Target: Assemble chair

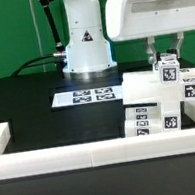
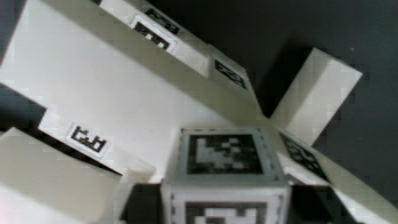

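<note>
My gripper [image 1: 167,63] hangs at the exterior view's right, shut on a small white tagged chair piece [image 1: 168,73]. It holds the piece just above the stacked white chair panels [image 1: 147,106]. In the wrist view the held piece [image 2: 228,160] fills the space between my dark fingers [image 2: 150,196] and shows two marker tags. Below it lies a large flat white chair panel [image 2: 125,90] with tags along its edge. A narrower white part [image 2: 320,85] angles off beside it. My fingertips are partly hidden behind the held piece.
The marker board [image 1: 85,94] lies flat on the black table in front of the robot base [image 1: 84,42]. A white rail [image 1: 94,152] runs along the front. A green wall [image 1: 10,134] stands at the exterior view's left.
</note>
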`<state>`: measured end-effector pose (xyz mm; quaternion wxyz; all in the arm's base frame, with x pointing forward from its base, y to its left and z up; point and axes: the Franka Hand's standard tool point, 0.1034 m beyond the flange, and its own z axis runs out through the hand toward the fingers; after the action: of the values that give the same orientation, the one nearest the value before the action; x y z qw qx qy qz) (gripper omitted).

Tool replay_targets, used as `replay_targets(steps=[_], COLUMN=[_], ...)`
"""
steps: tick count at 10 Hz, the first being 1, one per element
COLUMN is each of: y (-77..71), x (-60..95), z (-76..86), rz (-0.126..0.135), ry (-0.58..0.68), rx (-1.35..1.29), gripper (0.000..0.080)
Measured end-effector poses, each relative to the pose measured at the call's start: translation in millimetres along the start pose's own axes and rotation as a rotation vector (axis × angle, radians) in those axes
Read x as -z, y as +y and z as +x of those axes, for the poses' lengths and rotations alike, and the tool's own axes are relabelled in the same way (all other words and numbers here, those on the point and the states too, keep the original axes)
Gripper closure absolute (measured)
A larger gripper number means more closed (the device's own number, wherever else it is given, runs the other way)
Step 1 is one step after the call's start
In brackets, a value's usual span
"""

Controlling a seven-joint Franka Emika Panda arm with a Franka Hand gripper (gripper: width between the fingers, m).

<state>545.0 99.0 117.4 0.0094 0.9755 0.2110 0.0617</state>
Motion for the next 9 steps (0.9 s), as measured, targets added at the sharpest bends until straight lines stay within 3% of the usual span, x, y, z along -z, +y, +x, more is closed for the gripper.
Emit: replay_targets(steps=[3,9], y=[1.1,3.7], x=[-0.1,1.0], z=[-0.5,1.9], rz=[0.0,0.006], ry=[-0.001,0.005], rx=[-0.114,-0.744], gripper=[0.0514,0.0512])
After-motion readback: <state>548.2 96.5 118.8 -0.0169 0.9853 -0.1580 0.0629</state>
